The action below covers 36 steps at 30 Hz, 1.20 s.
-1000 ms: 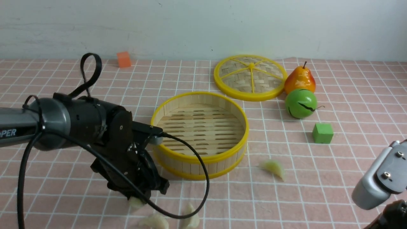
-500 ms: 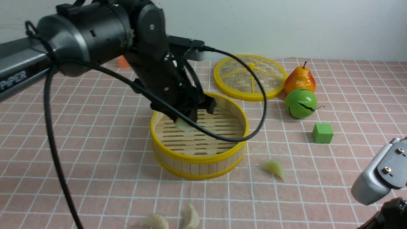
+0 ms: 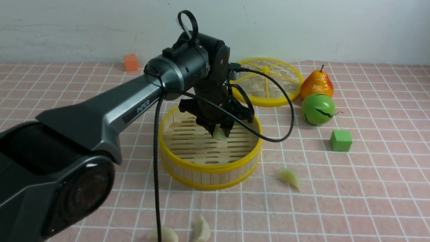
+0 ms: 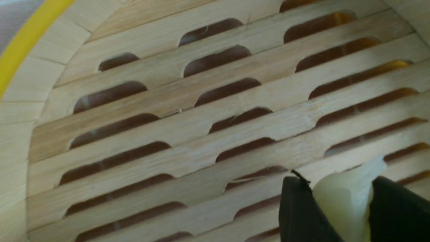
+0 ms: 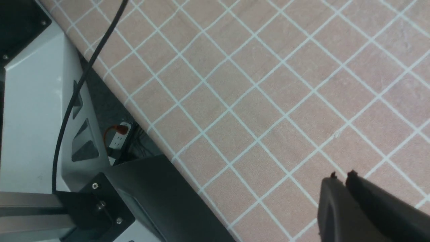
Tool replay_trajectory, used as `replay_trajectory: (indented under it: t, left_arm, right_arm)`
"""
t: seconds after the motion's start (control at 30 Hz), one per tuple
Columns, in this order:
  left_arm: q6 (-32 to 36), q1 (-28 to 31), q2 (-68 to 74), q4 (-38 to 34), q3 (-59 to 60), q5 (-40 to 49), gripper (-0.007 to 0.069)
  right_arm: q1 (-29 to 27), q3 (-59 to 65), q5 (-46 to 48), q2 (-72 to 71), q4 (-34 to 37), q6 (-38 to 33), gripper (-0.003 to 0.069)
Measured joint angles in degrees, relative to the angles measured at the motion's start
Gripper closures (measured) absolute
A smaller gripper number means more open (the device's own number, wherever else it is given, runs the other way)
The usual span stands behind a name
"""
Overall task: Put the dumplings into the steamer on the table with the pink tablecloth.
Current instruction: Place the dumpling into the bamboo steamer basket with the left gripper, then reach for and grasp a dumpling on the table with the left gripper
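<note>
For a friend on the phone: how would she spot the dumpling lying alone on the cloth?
Find the round bamboo steamer basket with yellow rims on the pink grid-printed tablecloth. Just off its near right side, not touching, lies a small pale whitish-green crescent dumpling. Unlike the pair of dumplings at the cloth's near edge, it lies alone.

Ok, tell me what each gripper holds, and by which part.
Left gripper pinches one dumpling across its middle, one end sticking out, over the steamer. Right gripper holds nothing.

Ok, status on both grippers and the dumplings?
Left gripper shut on dumpling over steamer. Right gripper shut, empty. Three dumplings on tablecloth. Nothing blocking.
</note>
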Motion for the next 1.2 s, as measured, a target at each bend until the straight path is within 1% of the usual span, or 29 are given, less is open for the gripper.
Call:
replay_trajectory:
  t: [0.07,0.17,0.2,0.27,0.3,0.37,0.43,0.6,0.63,0.73,0.8,0.83,0.9,1.0,1.13,1.17,1.2]
  left_arm:
    - [-0.01,0.0,0.94,-0.05,-0.42,-0.07,0.0351]
    - [-0.01,0.0,1.11,-0.05,-0.68,0.3,0.0247]
    - [-0.01,0.0,1.11,-0.05,-0.68,0.3,0.0239]
    - [-0.06,0.0,0.16,-0.05,-0.76,2.44,0.0141]
    - [-0.06,0.0,0.02,-0.05,-0.76,2.65,0.0141]
    - [-0.06,0.0,-2.32,-0.05,-0.76,6.35,0.0069]
    - [0.55,0.0,-5.03,-0.05,-0.76,8.18,0.0048]
    - [4.89,-0.11,-14.57,-1.8,1.54,8.98,0.0053]
    - [4.89,-0.11,-15.05,-2.17,1.83,9.04,0.0053]
    - [7.85,-0.31,-24.24,-4.09,9.91,9.21,0.0067]
    - [9.16,-0.31,-29.18,-4.21,16.35,9.28,0.007]
    - [9.68,-0.31,-30.09,-4.21,17.73,9.28,0.007]
    - [11.76,-0.31,-34.4,-3.77,25.82,9.39,0.0071]
    - [17.51,-0.31,-39.41,-3.34,35.71,9.34,0.0071]
    - [29.61,-0.31,-42.4,-3.52,48.7,9.06,0.0074]
    - [33.9,-0.31,-42.79,-3.58,53.03,7.92,0.0082]
    - [34.46,-0.31,-42.79,-3.58,53.03,7.92,0.0083]
  right_arm:
    - [0.0,0.0,-0.02,-1.34,-1.05,0.0,0.0617]
    - [0.0,0.0,0.16,-1.87,-1.93,-0.02,0.0617]
    - [0.0,0.0,0.16,-1.87,-1.93,-0.02,0.0617]
    - [0.0,0.0,0.1,-1.87,-1.85,-0.07,0.0617]
    - [0.0,0.0,0.1,-1.87,-1.85,-0.07,0.0617]
    - [0.0,0.0,-0.37,-1.87,-1.7,-0.07,0.0617]
    - [0.0,0.0,-0.95,-1.87,-1.7,-0.07,0.0617]
    - [0.0,0.0,-2.66,-1.87,-1.41,-0.09,0.0613]
    - [0.0,0.0,-2.66,-1.87,-1.41,-0.09,0.0613]
    - [0.0,0.0,-3.73,-1.87,-1.23,-0.09,0.0608]
    - [0.0,0.0,-4.41,-1.87,-1.23,-0.14,0.0606]
    - [0.0,0.0,-4.6,-1.87,-1.23,-0.14,0.0606]
    - [0.0,0.0,-5.69,-1.87,-1.23,-0.14,0.0603]
    - [0.0,0.0,-7.06,-1.87,-1.23,-0.14,0.0599]
    - [0.0,0.0,-8.8,-1.87,-1.23,-0.14,0.0595]
    - [0.0,0.0,-9.46,-1.87,-1.23,-0.14,0.0595]
    - [0.0,0.0,-9.55,-1.87,-1.23,-0.14,0.0595]
